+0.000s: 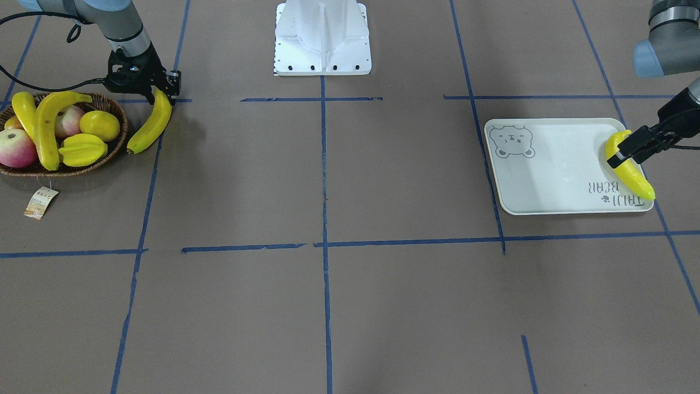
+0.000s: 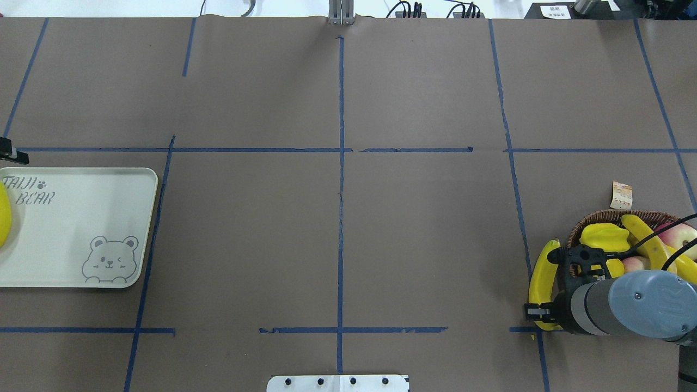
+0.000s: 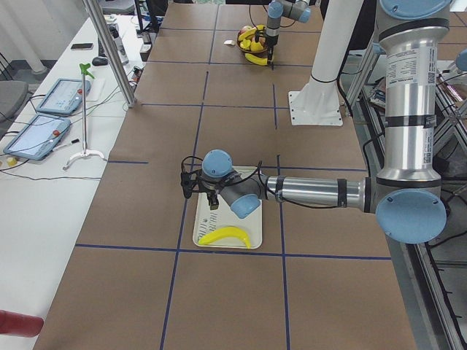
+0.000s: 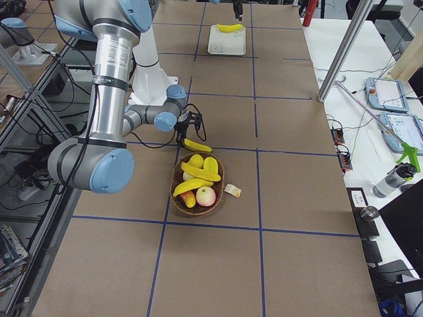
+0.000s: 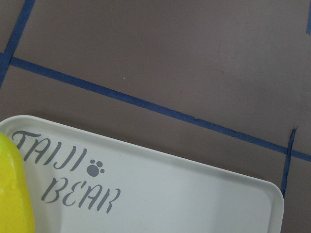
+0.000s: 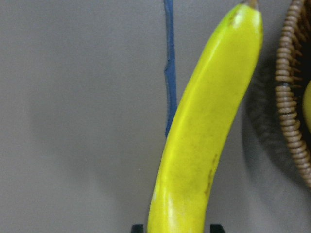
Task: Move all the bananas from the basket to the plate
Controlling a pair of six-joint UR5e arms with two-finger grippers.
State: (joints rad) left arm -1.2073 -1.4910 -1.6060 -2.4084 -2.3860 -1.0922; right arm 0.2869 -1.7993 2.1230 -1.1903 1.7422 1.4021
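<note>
The basket (image 1: 121, 134) at the table's end holds two bananas (image 1: 46, 131) among other fruit. My right gripper (image 1: 161, 93) is closing on one end of a third banana (image 1: 153, 123), which lies slanted just outside the basket's rim. That banana fills the right wrist view (image 6: 204, 136) and also shows from overhead (image 2: 542, 272). At the other end of the table, a fourth banana (image 1: 637, 178) lies on the outer edge of the plate (image 1: 547, 169). My left gripper (image 1: 629, 153) hovers open above it, holding nothing. Only a sliver of that banana (image 5: 12, 194) shows in the left wrist view.
Two apples (image 1: 16, 148), a starfruit (image 1: 82, 150) and a round yellow fruit (image 1: 99, 125) share the basket. A paper tag (image 1: 41, 202) lies beside it. The white robot base (image 1: 322, 38) stands at the table's middle rear. Blue tape lines cross the brown table.
</note>
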